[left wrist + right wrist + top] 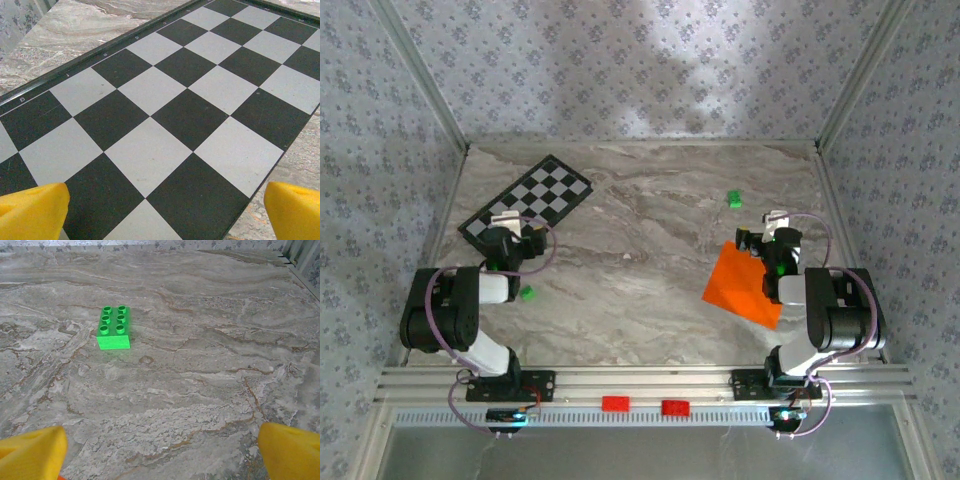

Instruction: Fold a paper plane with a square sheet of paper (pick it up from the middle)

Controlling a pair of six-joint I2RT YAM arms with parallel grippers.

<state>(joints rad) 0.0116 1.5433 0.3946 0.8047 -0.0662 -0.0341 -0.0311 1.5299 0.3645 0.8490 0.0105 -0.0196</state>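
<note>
Square sheet of paper (740, 283) lies flat on marbled table (650, 230), its far-right side hidden under the R arm; the wrist cam catches only an orange sliver at bottom edge. R gripper (767, 236) hangs at sheet's far edge, jaws spread wide, gripping nothing. L gripper (165, 210), well apart to sheet's left, likewise released, over checkered board (530, 200). Count: 1 sheet, 1 board, 2 green blocks, one block (114, 328) just beyond sheet, 2nd block (526, 293) far to sheet's left.
</note>
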